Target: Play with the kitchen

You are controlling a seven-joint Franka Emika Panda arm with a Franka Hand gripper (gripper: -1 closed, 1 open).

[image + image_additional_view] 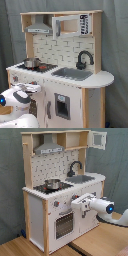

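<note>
- The kitchen (65,75) is seen in both exterior views as a white and light-wood toy unit, standing upright on a wooden floor (100,240) in front of a grey backdrop.
- A grey hood (48,149) is mounted under the top shelf, above a dotted backsplash (52,165).
- A small metal pot (51,183) is placed on the hob, and a black faucet (75,167) curves over the sink (82,178) beside it.
- In the first exterior view, a windowed upper cabinet (70,26) is seen at the top, and the sink (72,74) is set into a rounded countertop.
- The windowed oven door (63,224) is shown shut in the second exterior view, with knobs (56,204) above it.
- The white arm's hand (77,206) is held against the kitchen's front panel, just beside the knobs and above the oven door.
- In the first exterior view, the hand (34,88) is seen at the kitchen's lower front, towards the first exterior view's left.
- Whether the hand's fingers are apart or together cannot be told.
</note>
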